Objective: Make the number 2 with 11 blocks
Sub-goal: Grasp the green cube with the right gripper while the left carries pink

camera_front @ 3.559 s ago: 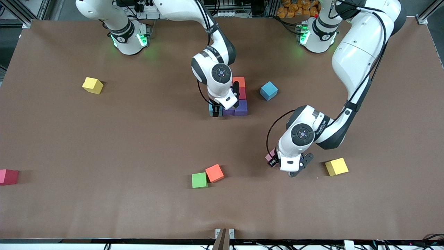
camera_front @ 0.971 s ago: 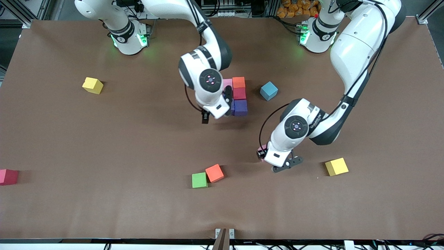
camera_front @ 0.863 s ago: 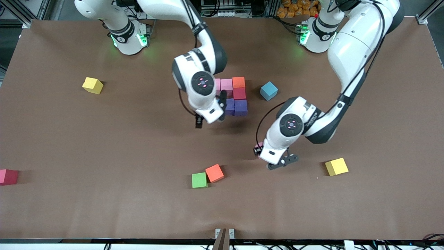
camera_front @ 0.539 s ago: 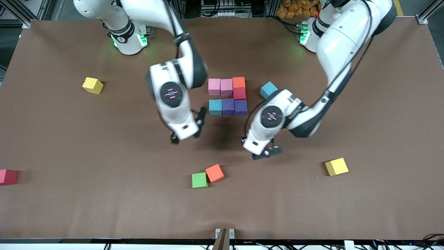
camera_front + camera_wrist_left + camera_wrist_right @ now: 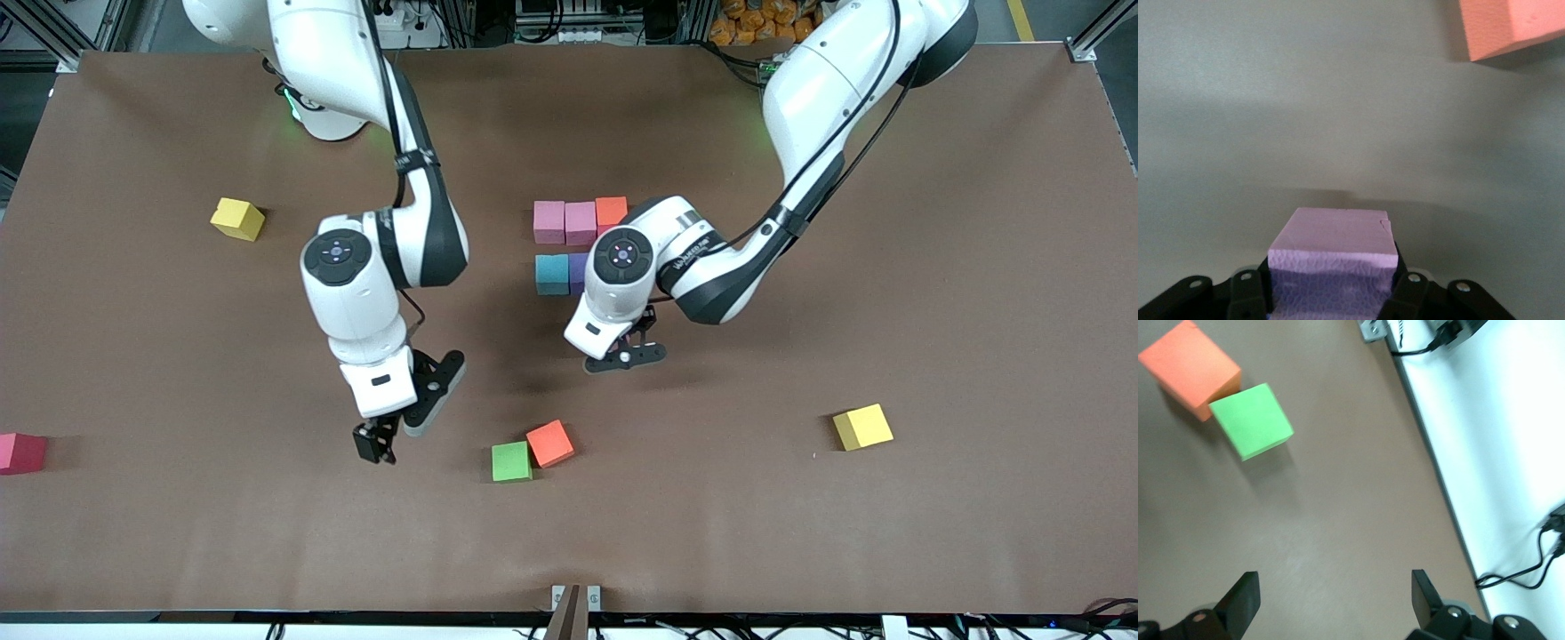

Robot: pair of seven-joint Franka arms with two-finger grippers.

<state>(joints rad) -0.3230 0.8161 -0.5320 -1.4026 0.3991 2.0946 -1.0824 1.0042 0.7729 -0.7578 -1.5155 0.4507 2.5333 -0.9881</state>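
Observation:
The partly built number 2 lies mid-table: two pink blocks (image 5: 549,221) (image 5: 581,222) and an orange one (image 5: 612,210) in a row. A blue block (image 5: 552,274) and a purple one (image 5: 578,266) lie a row nearer, and the left arm hides the rest. My left gripper (image 5: 620,356) (image 5: 1329,290) hangs over bare table beside that blue block, shut on a pink block (image 5: 1331,260). My right gripper (image 5: 402,425) (image 5: 1331,600) is open and empty over the table beside the touching green block (image 5: 511,461) (image 5: 1251,420) and orange block (image 5: 550,443) (image 5: 1191,367).
A yellow block (image 5: 237,218) lies toward the right arm's end, and a red block (image 5: 21,452) sits at that end's table edge. Another yellow block (image 5: 862,427) lies toward the left arm's end. The table's front edge (image 5: 1431,473) runs close by the right gripper.
The right gripper has left the blocks of the figure and swung over toward the green and orange blocks. The left gripper has carried its pink block up toward the figure.

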